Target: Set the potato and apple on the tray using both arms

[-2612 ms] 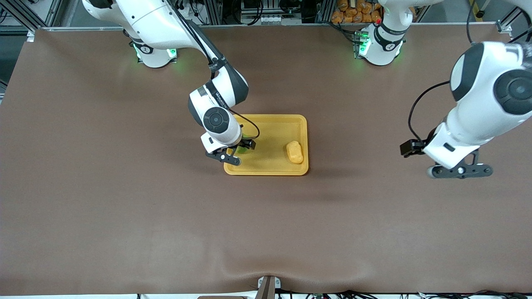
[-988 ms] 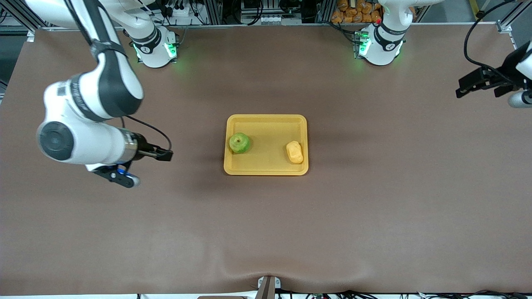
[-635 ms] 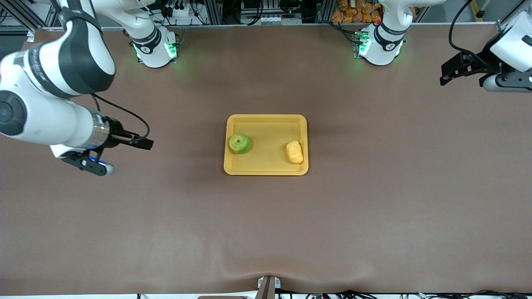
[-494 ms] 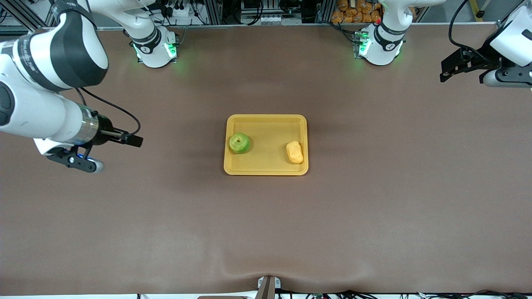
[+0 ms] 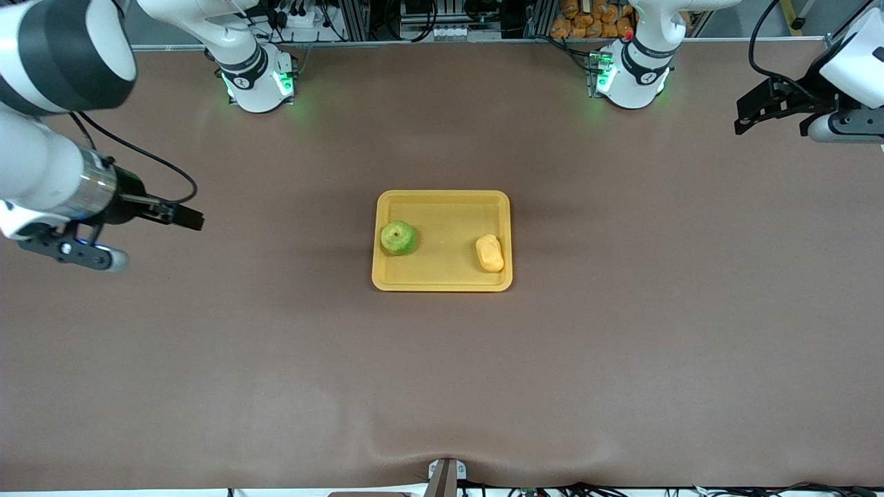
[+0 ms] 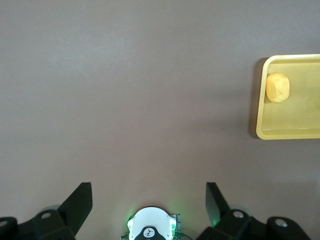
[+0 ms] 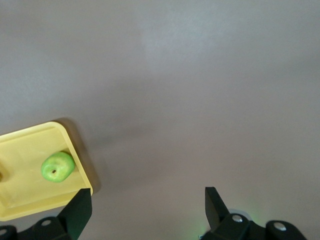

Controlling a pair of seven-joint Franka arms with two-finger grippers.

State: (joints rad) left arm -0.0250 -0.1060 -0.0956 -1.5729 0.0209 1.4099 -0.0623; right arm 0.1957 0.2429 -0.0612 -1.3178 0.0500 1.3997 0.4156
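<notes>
The yellow-orange tray (image 5: 445, 210) lies at the middle of the table. The green apple (image 5: 398, 237) sits in it at the end toward the right arm. The yellow potato (image 5: 489, 253) lies in it at the end toward the left arm. My right gripper (image 5: 83, 254) is open and empty, in the air over bare table near the right arm's end. Its wrist view shows the gripper (image 7: 146, 205), the apple (image 7: 57, 166) and the tray (image 7: 25, 150). My left gripper (image 5: 846, 126) is open and empty, in the air near the left arm's end. Its wrist view shows the gripper (image 6: 147, 200), the potato (image 6: 277, 87) and the tray (image 6: 295, 125).
The brown mat (image 5: 442, 373) covers the whole table. The two arm bases (image 5: 255, 79) (image 5: 632, 76) stand along the edge farthest from the front camera. The left arm's base (image 6: 151, 227) shows between the left fingers.
My right gripper let go of the apple on the tray and drew away toward the right arm's end. My left gripper drew back toward the left arm's end. Apple and potato stay put.
</notes>
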